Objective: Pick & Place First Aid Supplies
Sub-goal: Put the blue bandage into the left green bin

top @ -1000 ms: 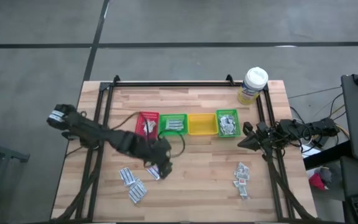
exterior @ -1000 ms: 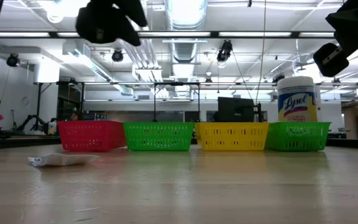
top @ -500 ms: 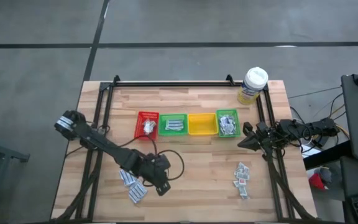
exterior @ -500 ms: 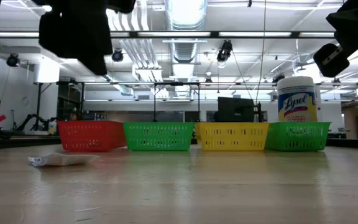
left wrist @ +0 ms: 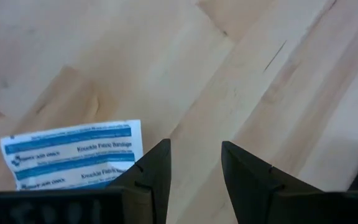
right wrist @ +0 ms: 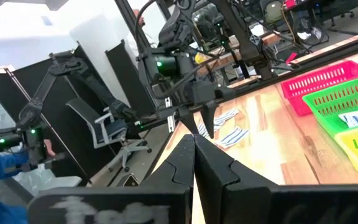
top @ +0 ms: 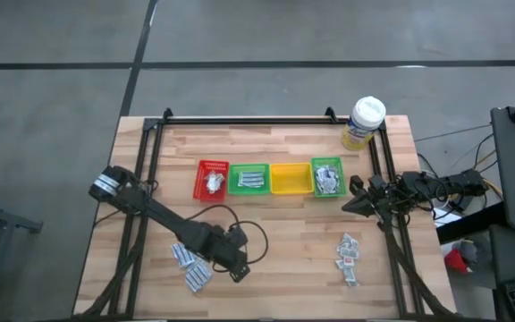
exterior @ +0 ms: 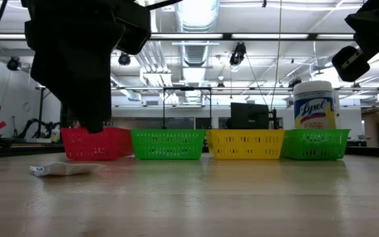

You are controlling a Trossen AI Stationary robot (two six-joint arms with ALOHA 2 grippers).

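Wooden table [top: 275, 233] is holding four little bins in a row, with the left gripper [top: 238, 273] hanging open and empty at the near left, just beside a pile of first aid supplies [top: 192, 266]. Over at the right edge, the right gripper [top: 350, 207] is waiting, closed and holding nothing, with more sachets [top: 348, 258] lying near it.

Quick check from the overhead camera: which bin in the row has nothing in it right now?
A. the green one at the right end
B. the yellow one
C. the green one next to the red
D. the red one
B: the yellow bin shows only its bare floor, while the others all hold sachets.
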